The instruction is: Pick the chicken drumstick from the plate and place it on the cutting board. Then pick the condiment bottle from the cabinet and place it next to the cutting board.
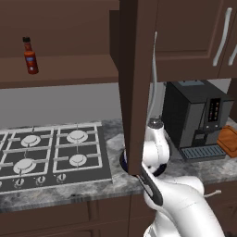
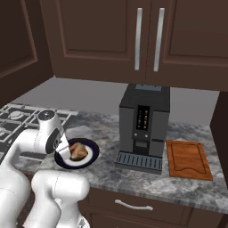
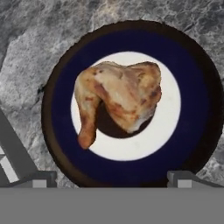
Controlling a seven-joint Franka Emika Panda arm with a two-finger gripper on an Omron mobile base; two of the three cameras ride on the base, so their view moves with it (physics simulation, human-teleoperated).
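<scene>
The chicken drumstick [image 3: 117, 100] lies golden-brown in the middle of the navy-rimmed plate [image 3: 192, 78], which rests on the grey stone counter. My gripper [image 3: 113, 179] hangs straight above it, open, its two fingertips spread wide and holding nothing. From the right base view the drumstick [image 2: 79, 150] and plate [image 2: 92, 153] sit just beside my hand, and the cutting board [image 2: 188, 159] lies beyond the coffee machine. The red-orange condiment bottle [image 1: 30, 56] stands upright on the shelf of the open cabinet [image 1: 60, 71].
The cabinet's open door [image 1: 136, 83] hangs in front of the arm. A black coffee machine [image 2: 143, 127] stands between plate and cutting board. A gas cooktop [image 1: 51, 152] lies left of the plate. Shut wall cabinets [image 2: 147, 40] hang above the counter.
</scene>
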